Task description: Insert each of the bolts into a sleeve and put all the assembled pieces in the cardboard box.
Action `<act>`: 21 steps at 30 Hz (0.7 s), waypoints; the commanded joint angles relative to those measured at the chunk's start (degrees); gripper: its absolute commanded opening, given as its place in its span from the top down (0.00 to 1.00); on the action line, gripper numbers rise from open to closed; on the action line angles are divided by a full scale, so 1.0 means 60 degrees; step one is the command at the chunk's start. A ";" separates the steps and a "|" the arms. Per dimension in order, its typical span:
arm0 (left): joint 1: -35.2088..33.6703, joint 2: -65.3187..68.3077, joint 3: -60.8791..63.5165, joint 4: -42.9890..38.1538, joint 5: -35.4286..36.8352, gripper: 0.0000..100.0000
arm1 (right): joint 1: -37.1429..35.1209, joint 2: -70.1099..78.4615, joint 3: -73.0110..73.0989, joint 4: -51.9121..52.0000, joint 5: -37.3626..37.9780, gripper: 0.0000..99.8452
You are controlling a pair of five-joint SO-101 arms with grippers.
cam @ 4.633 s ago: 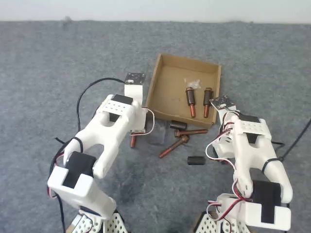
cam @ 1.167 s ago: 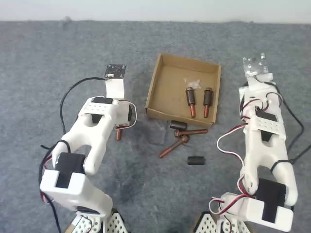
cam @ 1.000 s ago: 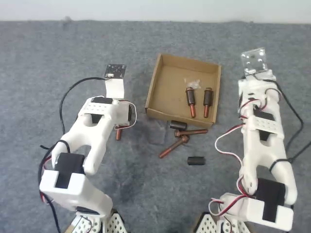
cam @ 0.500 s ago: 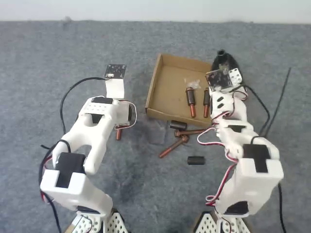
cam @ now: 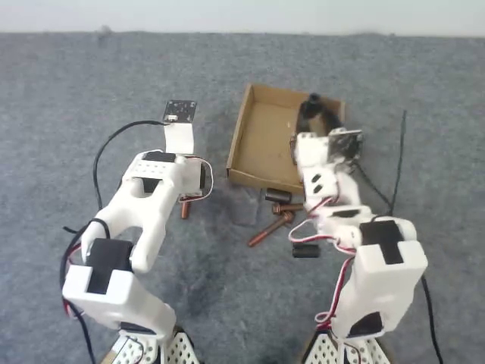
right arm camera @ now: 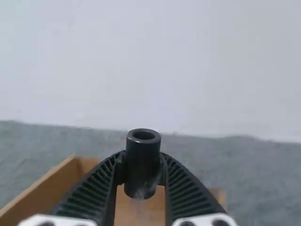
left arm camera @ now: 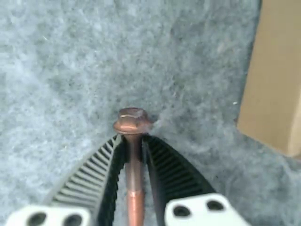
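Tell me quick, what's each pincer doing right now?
Left pincer: closed on a copper bolt.
Right pincer: closed on a black sleeve, held over the cardboard box.

Looks like a robotics lab: grey felt tabletop (cam: 61, 91), plain white wall (right arm camera: 150, 56).

The left arm (cam: 144, 212) and right arm (cam: 383, 269) are white shells with black servo blocks and red, white and black wires. The left claw (left arm camera: 134, 139) and right claw (right arm camera: 142, 157) have black ribbed fingers (left arm camera: 101, 169).
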 commanded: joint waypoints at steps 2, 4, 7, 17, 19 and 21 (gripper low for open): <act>-0.0059 -0.0601 -0.0139 -0.0190 0.0000 0.99 | -0.0799 -0.0271 0.0747 -0.0256 -0.0161 0.99; -0.0059 -0.0601 -0.0139 -0.0190 0.0000 0.99 | -0.0916 -0.0344 0.1099 -0.0256 -0.0161 0.99; -0.0059 -0.0601 -0.0139 -0.0190 -0.0015 0.99 | -0.0930 -0.0901 0.1802 -0.0256 -0.0176 0.99; -0.0059 -0.0586 -0.0139 -0.0190 -0.0015 0.99 | -0.1839 -0.4330 0.5260 -0.0256 -0.1392 0.99; -0.0059 -0.0586 -0.0139 -0.0190 -0.0015 0.99 | -0.2029 -0.4857 0.5744 -0.0256 -0.1407 0.99; -0.0059 -0.0586 -0.0125 -0.0190 -0.0015 0.99 | -0.2176 -0.5311 0.6139 -0.0256 -0.1407 0.99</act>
